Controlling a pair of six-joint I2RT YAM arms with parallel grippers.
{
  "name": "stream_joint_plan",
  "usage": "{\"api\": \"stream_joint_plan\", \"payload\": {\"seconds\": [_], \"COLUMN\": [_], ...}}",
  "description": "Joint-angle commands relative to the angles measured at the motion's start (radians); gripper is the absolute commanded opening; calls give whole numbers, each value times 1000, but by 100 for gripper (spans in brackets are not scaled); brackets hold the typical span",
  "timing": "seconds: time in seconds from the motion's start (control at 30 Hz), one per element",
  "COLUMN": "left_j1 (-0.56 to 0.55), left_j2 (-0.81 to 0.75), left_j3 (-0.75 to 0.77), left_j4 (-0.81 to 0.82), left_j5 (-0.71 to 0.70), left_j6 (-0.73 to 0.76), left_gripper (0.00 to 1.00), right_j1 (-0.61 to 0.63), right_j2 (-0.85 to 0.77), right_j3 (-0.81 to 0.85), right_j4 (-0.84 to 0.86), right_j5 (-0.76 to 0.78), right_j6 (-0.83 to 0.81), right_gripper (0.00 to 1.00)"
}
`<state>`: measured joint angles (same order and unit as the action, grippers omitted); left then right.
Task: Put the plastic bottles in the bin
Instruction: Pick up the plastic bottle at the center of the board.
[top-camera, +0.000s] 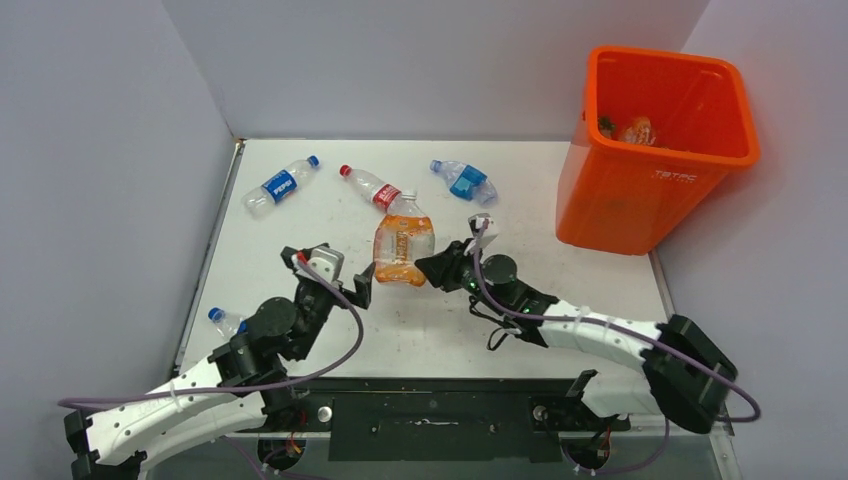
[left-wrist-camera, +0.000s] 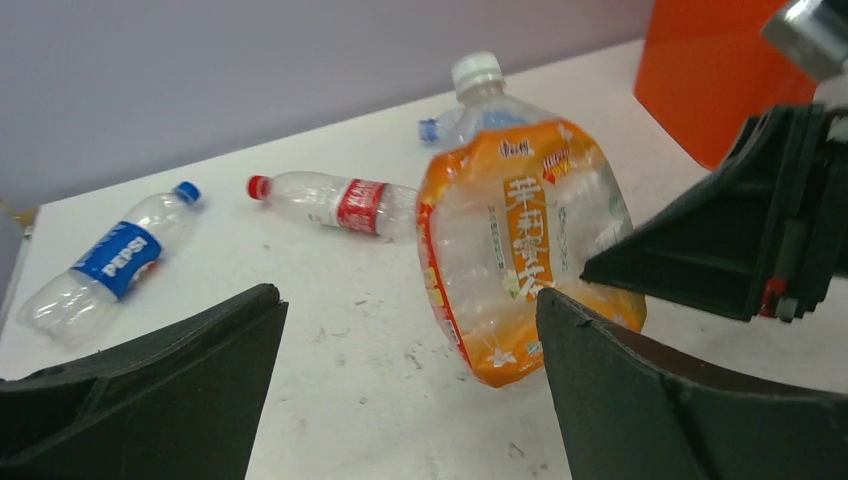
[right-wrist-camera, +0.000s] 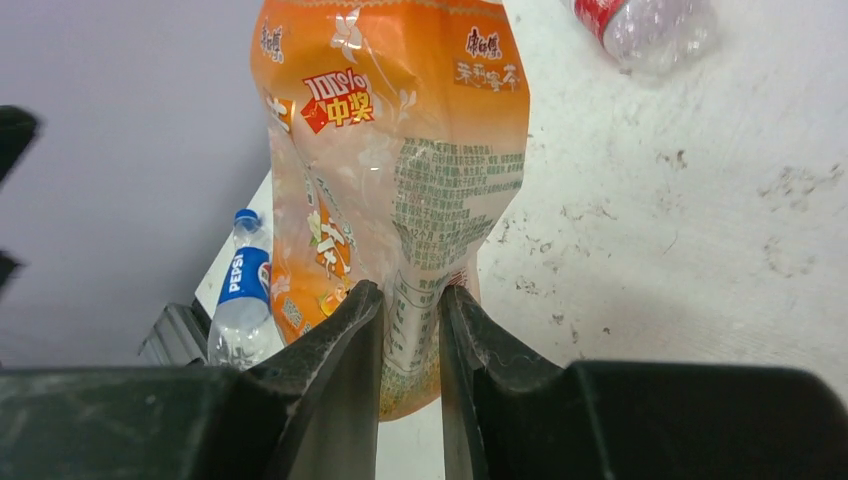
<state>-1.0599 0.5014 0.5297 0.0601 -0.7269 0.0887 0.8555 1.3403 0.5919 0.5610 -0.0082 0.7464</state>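
Top external, left to right: small blue-capped bottle (top-camera: 222, 321) on the table (top-camera: 590, 270) beside the left arm, half hidden by it; Pepsi bottle (top-camera: 281, 186), red-labelled bottle (top-camera: 372, 188) and crumpled blue bottle (top-camera: 463, 181) lying farther back; left gripper (top-camera: 329, 271) with fingers (top-camera: 363, 287) spread, just beside the orange-wrapped bottle (top-camera: 403, 250); right gripper (top-camera: 422, 268) pinching that bottle's edge; bin (top-camera: 650, 190) far right, contents (top-camera: 636, 130), probably bottles, hard to make out. Left wrist only: white cap (left-wrist-camera: 477, 70) plain, bottle tilted beyond the spread fingers. Right wrist only: fingers pinching the wrapper's side, cap cut off, small blue-capped bottle's Pepsi label readable. The orange-wrapped bottle is clear of the table.
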Motion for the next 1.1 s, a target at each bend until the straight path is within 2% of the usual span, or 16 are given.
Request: {"api": "stream_joint_plan", "payload": {"seconds": [0.0, 0.3, 0.4, 0.57, 0.67, 0.83, 0.97, 1.0, 1.07], "left_j1": [-4, 68, 143, 343, 389, 388, 382, 379, 371], "left_j2": [104, 142, 148, 215, 267, 298, 297, 302, 314], "left_j3": [138, 139, 140, 120, 108, 77, 57, 55, 56], "left_j4": [-157, -91, -34, 118, 225, 355, 401, 400, 387], "left_j5": [253, 683, 860, 1203, 1337, 1452, 1488, 1488, 1491], "left_j6": [-132, -249, -312, -480, -561, -629, -644, -640, -623], "left_gripper": [96, 96, 96, 96, 96, 96, 96, 99, 89], "right_j1": [10, 11, 11, 11, 10, 12, 13, 12, 12], "right_j2": [-241, -652, -754, -871, -895, -885, -831, -818, -798], "right_j3": [-55, -155, -178, -203, -210, -227, -253, -259, -272], "right_j4": [-148, -323, -350, -342, -321, -261, -168, -143, -91], "right_j5": [5, -77, -121, -213, -255, -299, -340, -348, -356], "right_j6": [-247, -381, -393, -364, -341, -302, -258, -243, -220], "right_gripper": [5, 5, 5, 5, 5, 5, 5, 5, 5]}}
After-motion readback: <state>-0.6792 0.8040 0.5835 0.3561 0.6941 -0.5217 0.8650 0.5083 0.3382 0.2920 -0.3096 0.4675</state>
